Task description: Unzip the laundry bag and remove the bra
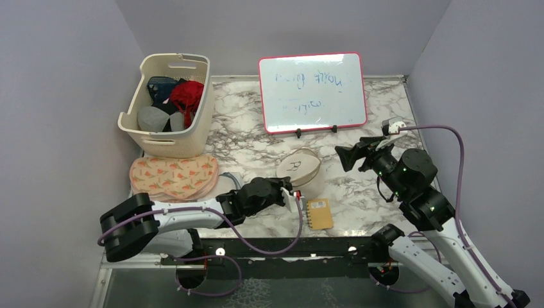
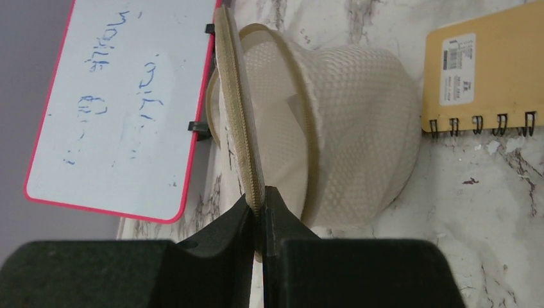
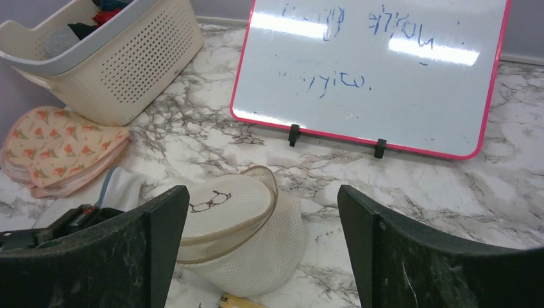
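- basket point(image 1: 168, 106), upper left of the top view: cream, slotted, holding red, dark and grey clothes.
- floral pads point(image 1: 173, 176): pink stack with an orange print, lying just below the basket, touching or nearly so.
- left gripper point(image 1: 292, 192), bottom centre of the top view, at the near-left side of the bag. In the left wrist view, the left gripper point(image 2: 260, 205) has its jaws pressed together, pinching the zipper edge of the tan top.
- laundry bag point(image 1: 299, 168), centre of the marble table point(image 1: 359, 192). The tan top is tilted up off the white mesh body and the zipper is open on the visible side. Same bag at lower centre of the right wrist view point(image 3: 244, 250), with the black icon showing on the top.
- notebook point(image 1: 319, 213): tan, spiral-bound, just below and right of the bag.
- whiteboard point(image 1: 312, 92), top centre: pink frame, blue scribbles, standing on black clips.
- right gripper point(image 1: 359, 151), right of centre: jaws spread wide, holding nothing, raised and apart from the bag.
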